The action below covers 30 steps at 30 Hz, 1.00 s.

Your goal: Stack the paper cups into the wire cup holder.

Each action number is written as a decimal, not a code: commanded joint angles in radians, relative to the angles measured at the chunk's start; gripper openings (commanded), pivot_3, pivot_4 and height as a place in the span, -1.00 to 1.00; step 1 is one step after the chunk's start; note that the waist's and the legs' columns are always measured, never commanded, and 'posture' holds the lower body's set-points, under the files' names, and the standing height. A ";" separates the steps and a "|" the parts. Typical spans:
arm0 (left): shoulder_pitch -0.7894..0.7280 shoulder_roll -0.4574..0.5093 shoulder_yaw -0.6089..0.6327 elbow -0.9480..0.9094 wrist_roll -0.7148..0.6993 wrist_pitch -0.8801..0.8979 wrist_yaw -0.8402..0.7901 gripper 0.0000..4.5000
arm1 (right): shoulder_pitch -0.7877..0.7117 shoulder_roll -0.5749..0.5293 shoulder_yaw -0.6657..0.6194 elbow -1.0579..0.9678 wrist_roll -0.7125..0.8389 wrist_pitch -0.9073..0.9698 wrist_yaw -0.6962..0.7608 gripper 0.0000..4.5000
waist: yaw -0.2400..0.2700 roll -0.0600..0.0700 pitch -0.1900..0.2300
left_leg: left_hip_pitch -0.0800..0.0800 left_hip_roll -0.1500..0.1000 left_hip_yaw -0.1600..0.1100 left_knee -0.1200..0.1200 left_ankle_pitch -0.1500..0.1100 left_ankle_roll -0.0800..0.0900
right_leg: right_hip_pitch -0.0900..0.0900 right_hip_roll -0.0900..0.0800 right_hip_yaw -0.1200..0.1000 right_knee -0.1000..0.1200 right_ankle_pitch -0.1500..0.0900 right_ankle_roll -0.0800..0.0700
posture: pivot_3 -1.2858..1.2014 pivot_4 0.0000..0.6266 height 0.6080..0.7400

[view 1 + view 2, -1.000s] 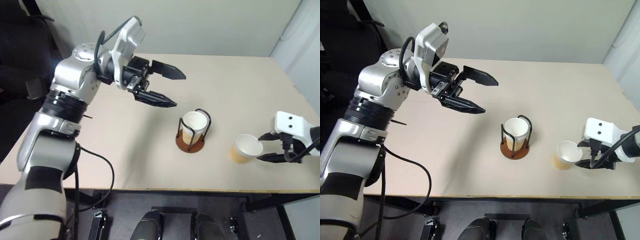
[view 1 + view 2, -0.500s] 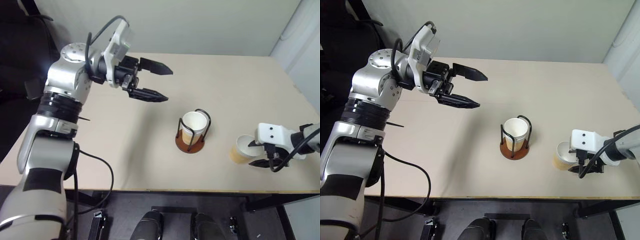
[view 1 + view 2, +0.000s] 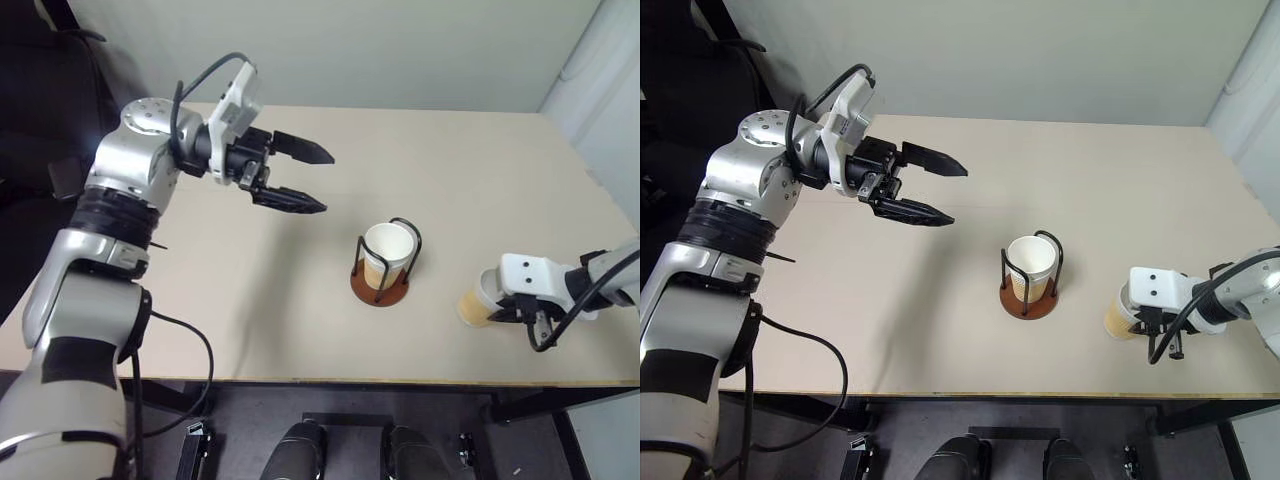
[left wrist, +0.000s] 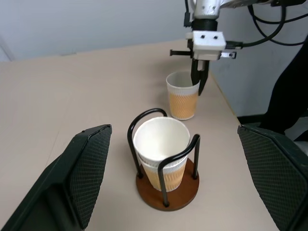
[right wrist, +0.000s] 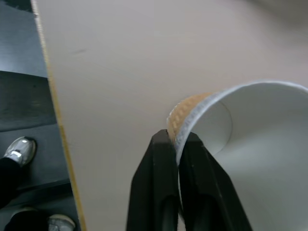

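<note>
The left claw point(image 3: 305, 178) hangs wide and empty over the far left of the counter point(image 3: 250, 300); right of it, mid-counter, the wire holder point(image 3: 384, 262) stands with two nested cups inside; further right, near the front edge, the right claw point(image 4: 200, 81) pinches the rim of an upright loose cup point(image 4: 183, 95); the holder lies to that cup's left.

I'm looking down on a pale beige table point(image 3: 300, 290), plain light wall point(image 3: 400, 50) behind, black chair point(image 3: 40, 90) at far left, dark floor point(image 3: 250, 420) under the front edge
</note>
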 commanded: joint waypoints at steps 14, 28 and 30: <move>-0.033 -0.020 -0.031 0.134 -0.105 -0.020 -0.030 1.00 | -0.394 -0.011 -0.072 -0.040 0.105 0.225 0.050 -0.98 | 0.000 0.000 0.000 | -0.001 0.000 0.000 -0.001 0.000 -0.001 | -0.002 0.000 0.000 0.001 -0.002 -0.004 | 0.03 -0.52 1.00; -0.020 -0.025 -0.083 0.225 -0.050 -0.132 -0.030 1.00 | -0.772 0.196 0.048 -0.051 0.183 0.426 0.033 -0.98 | -0.001 0.000 0.000 | -0.002 0.000 -0.001 -0.006 0.001 -0.003 | -0.007 0.000 -0.001 0.002 -0.004 -0.007 | 0.03 -0.52 1.00; -0.024 -0.029 -0.085 0.228 -0.049 -0.130 -0.030 1.00 | -0.782 0.223 0.066 -0.049 0.183 0.427 0.030 -0.98 | 0.000 0.000 0.000 | -0.002 0.001 -0.002 -0.007 0.001 -0.003 | -0.008 0.000 -0.001 0.002 -0.005 -0.008 | 0.03 -0.52 1.00</move>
